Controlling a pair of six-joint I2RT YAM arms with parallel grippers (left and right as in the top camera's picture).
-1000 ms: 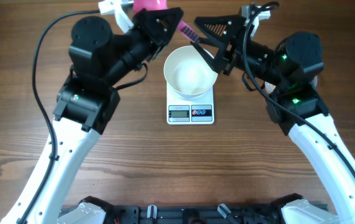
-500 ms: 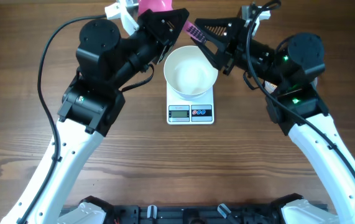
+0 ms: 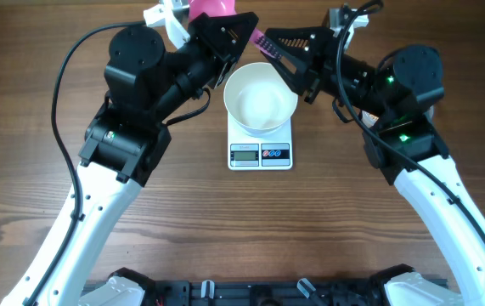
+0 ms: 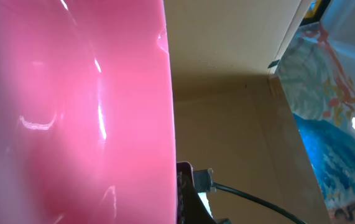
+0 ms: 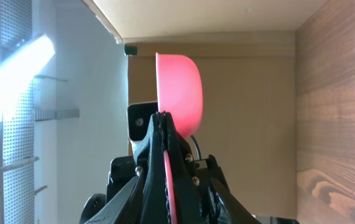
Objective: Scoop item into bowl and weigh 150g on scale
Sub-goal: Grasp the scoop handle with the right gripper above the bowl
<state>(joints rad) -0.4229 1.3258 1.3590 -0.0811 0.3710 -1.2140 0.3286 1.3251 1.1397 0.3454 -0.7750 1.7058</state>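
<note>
Handover, by the look of it, of pink scoop [image 3: 211, 7] up behind bowl [image 3: 230, 88]: left gripper [image 3: 239, 25] pressed tight on cup end, right gripper [image 3: 269, 40] apparently still closing around thin handle [image 3: 259, 39], probably to get a scooping grip. Bowl parked empty on scale [image 3: 261, 155], ready for weighing; beans nowhere in view. Scale display too small to read, no brand or label legible.

Overhead, the pink scoop [image 3: 211, 7] beyond the left gripper [image 3: 235, 28] is cut by the top edge. On that wrist's camera it hides half of what lies ahead. I can't read the display [image 3: 244, 154] on the scale [image 3: 284, 136] — too small.
</note>
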